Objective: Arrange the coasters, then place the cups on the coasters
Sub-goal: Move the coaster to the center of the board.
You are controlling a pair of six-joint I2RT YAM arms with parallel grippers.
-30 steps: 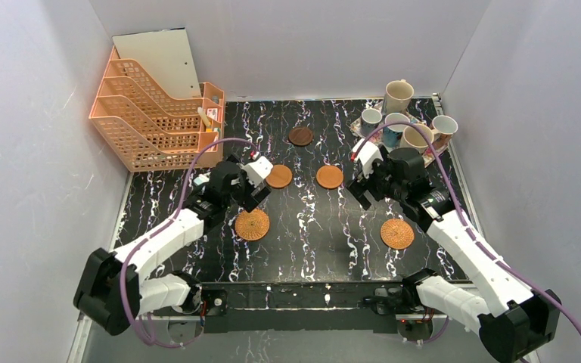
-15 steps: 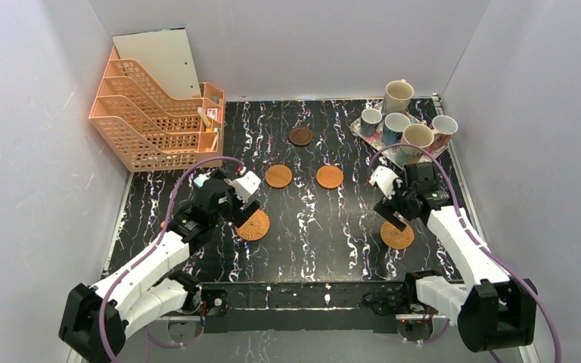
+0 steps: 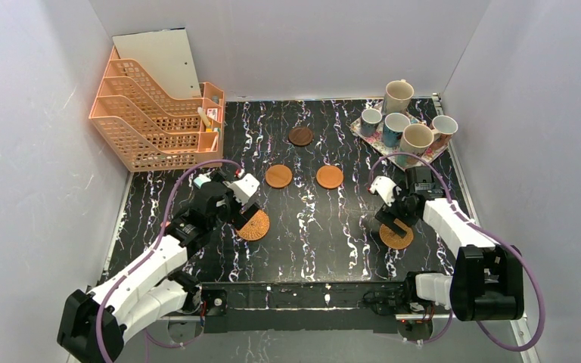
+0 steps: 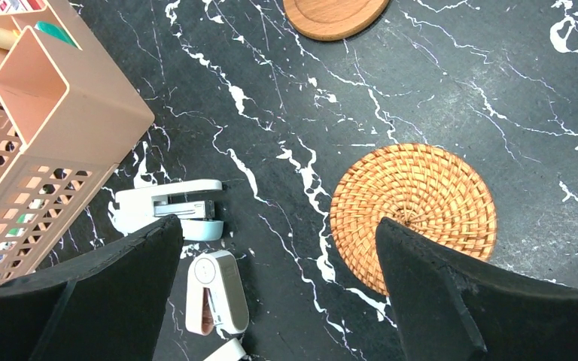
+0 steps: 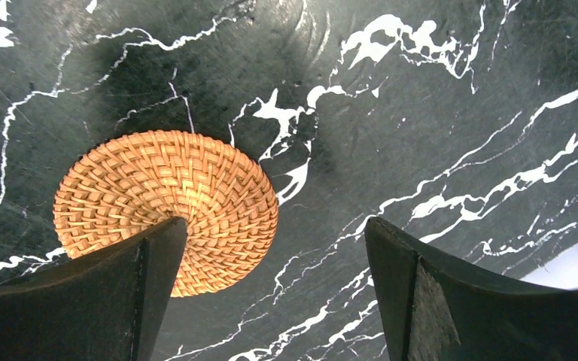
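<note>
Far left: orange file rack [image 3: 155, 113], a white stapler [image 4: 169, 208] lying just beside its near corner.

Left gripper [image 3: 243, 213] sits low over the left wicker coaster [image 3: 256, 226], jaws spread wide, nothing between them. On the left wrist cam the coaster [image 4: 414, 207] lies flat, and my right finger covers its near edge. Can't tell if there is contact.

Mid-table: two mid-brown wood coasters side by side but apart, left one [image 3: 278, 176] and right one [image 3: 330, 177]. The dark wood coaster [image 3: 300, 136] is behind them, toward the far edge.

Right gripper [image 3: 388, 223] is low over the right wicker coaster [image 3: 398, 237], jaws also wide and empty. On the right wrist cam that coaster [image 5: 169, 199] is off to the left of the gap, partly under my left finger.

Far right corner: all five cups clustered at the floral tray [image 3: 361, 125]. Big beige cup [image 3: 398, 96] at the back, two blue cups [image 3: 371, 119] [image 3: 395, 125], second beige cup [image 3: 416, 138], brownish-orange cup [image 3: 444, 127] rightmost.
</note>
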